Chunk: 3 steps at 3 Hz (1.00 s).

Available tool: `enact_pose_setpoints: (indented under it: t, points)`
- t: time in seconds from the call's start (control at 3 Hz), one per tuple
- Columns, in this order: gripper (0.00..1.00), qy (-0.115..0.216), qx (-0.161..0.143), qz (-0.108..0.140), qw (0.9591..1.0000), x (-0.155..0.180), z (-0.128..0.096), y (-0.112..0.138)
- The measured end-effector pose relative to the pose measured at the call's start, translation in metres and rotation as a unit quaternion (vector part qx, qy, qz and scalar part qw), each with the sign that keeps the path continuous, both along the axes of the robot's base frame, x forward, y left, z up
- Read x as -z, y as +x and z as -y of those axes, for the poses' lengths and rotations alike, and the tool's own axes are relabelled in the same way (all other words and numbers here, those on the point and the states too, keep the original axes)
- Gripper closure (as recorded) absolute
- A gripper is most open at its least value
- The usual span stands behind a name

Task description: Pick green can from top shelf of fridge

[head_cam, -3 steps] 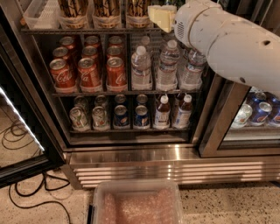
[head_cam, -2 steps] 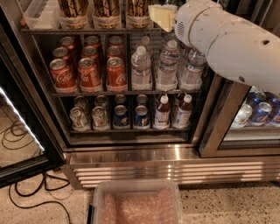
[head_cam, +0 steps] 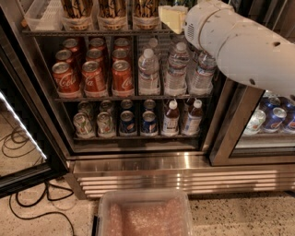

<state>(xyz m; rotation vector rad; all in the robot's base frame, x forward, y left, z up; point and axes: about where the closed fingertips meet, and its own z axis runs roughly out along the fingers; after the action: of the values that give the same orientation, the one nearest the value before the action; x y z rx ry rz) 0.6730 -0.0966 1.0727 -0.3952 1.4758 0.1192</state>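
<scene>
Nearest the camera, a clear plastic bin (head_cam: 143, 214) sat on the speckled floor, with black cables (head_cam: 23, 203) trailing at the left. Behind it ran the ribbed base grille (head_cam: 184, 179) of the fridge (head_cam: 221, 133), whose left glass door (head_cam: 23, 138) stood swung wide, probably so that the arm could enter the cabinet unobstructed.

The lowest rack carried short silver-green cans (head_cam: 85, 124), blue cans (head_cam: 138, 122) and small bottles (head_cam: 180, 117). The rack above held red cola cans (head_cam: 94, 73) on the left and water bottles (head_cam: 175, 69) on the right, each sort packed in rows facing the front rail.

On the top shelf (head_cam: 92, 32), clear trays kept the stock in lanes. Three held tall gold-and-black cans (head_cam: 113, 9), and the leftmost tray (head_cam: 39, 14) showed no can.

The white arm (head_cam: 239, 46) entered from the upper right and crossed the right half of this shelf at rack height, an approach suited to a level reach into a lane. Its gripper (head_cam: 171, 18) lay just right of the gold-and-black cans, above the front rail. It was partly open, but whether it held anything could not be told.

The green can did not show plainly. It was judged to stand on the right part of the top shelf, hidden behind the gripper and arm, so the grasp seemed near or under way.
</scene>
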Motion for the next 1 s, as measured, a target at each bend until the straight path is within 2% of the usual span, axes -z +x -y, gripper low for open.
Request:
enact_pose_setpoints:
  t: [1.0]
  points:
    - [0.36,-0.002,0.016,0.011,0.9998,-0.002,0.004,0.020]
